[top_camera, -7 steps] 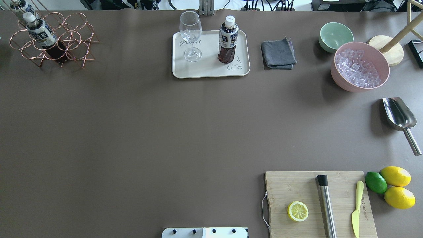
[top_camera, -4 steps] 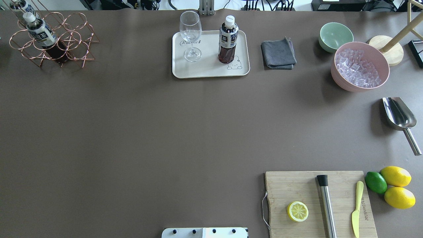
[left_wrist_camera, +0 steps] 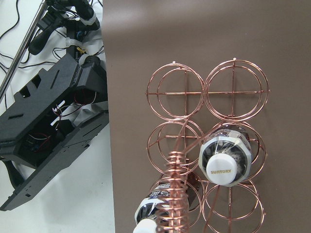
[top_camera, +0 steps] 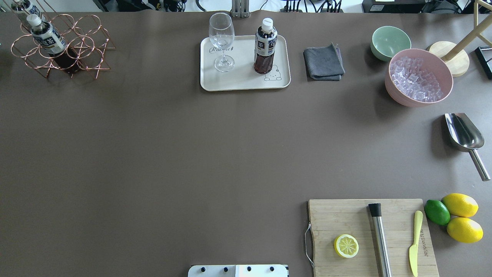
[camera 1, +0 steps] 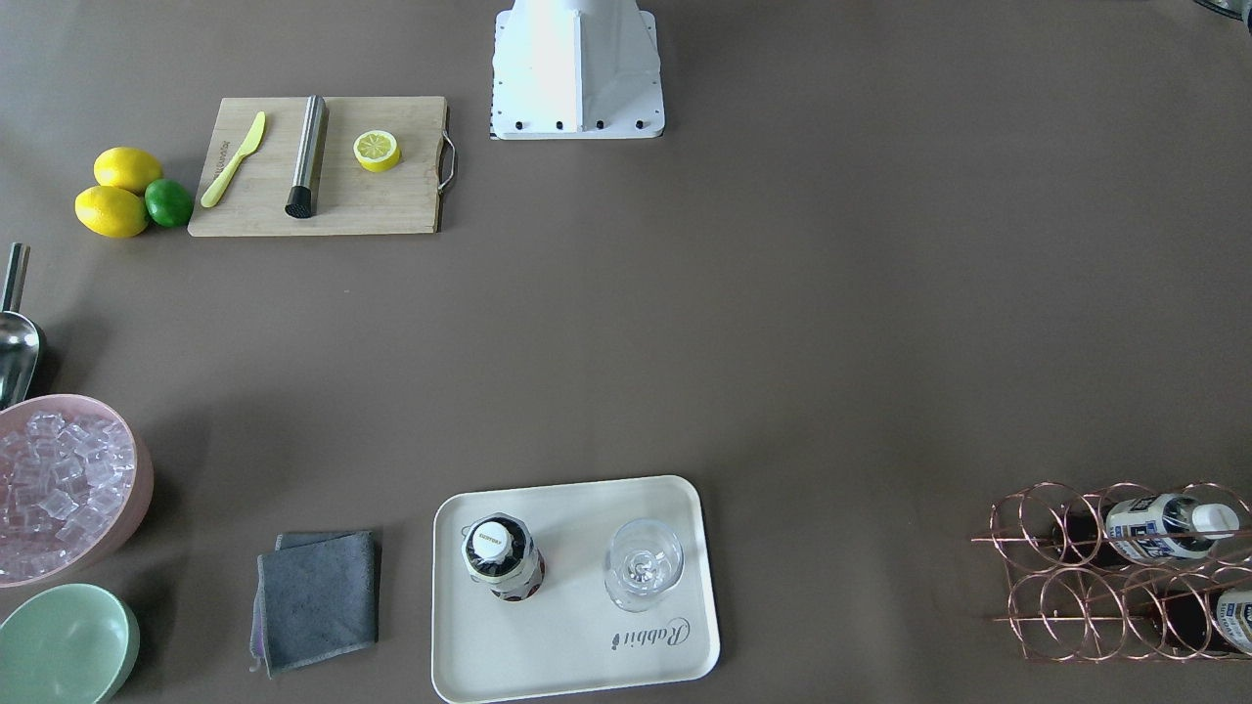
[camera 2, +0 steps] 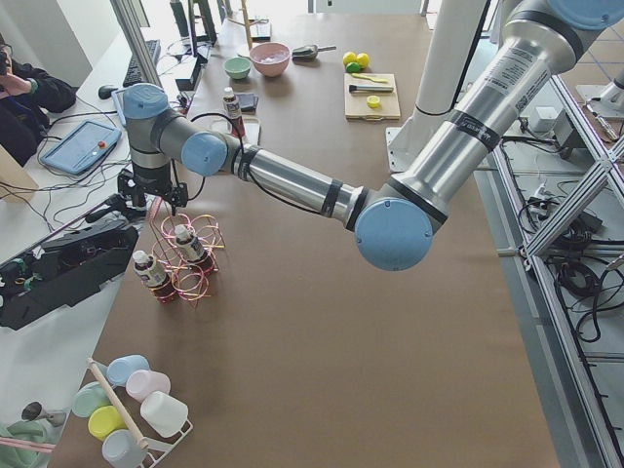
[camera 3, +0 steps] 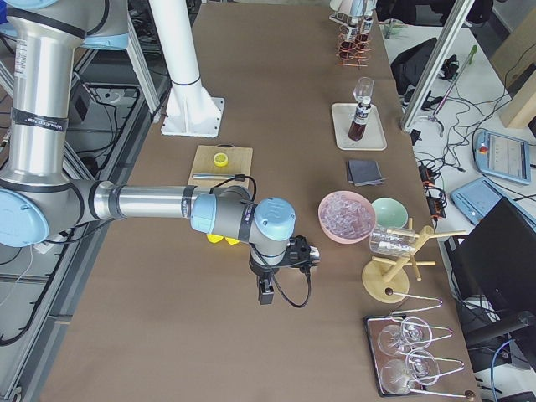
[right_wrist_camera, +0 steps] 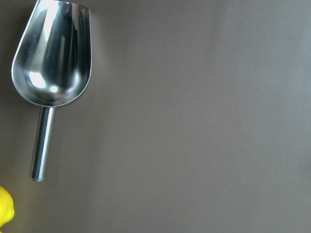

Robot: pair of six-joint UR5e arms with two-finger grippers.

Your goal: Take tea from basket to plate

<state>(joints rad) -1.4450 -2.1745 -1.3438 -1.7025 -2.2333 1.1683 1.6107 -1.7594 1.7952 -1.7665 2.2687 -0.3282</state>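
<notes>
One tea bottle (top_camera: 265, 46) stands upright on the cream plate (top_camera: 246, 75), beside the bear drawing; it also shows in the front view (camera 1: 502, 557). Two more tea bottles (top_camera: 48, 38) (left_wrist_camera: 224, 162) stand in the copper wire basket (top_camera: 90, 38) at the far left corner. My left gripper (camera 2: 154, 200) hangs just above the basket's handle; it shows only in the exterior left view, so I cannot tell whether it is open or shut. My right gripper (camera 3: 266, 291) hovers over the table on the right side, and I cannot tell its state either.
A stemmed glass (top_camera: 221, 42) stands on the plate left of the bottle. A grey cloth (top_camera: 323, 63), a green bowl (top_camera: 390, 42), a pink bowl of ice (top_camera: 419, 77) and a steel scoop (top_camera: 463, 132) lie to the right. A cutting board (top_camera: 346, 219) is at the near right.
</notes>
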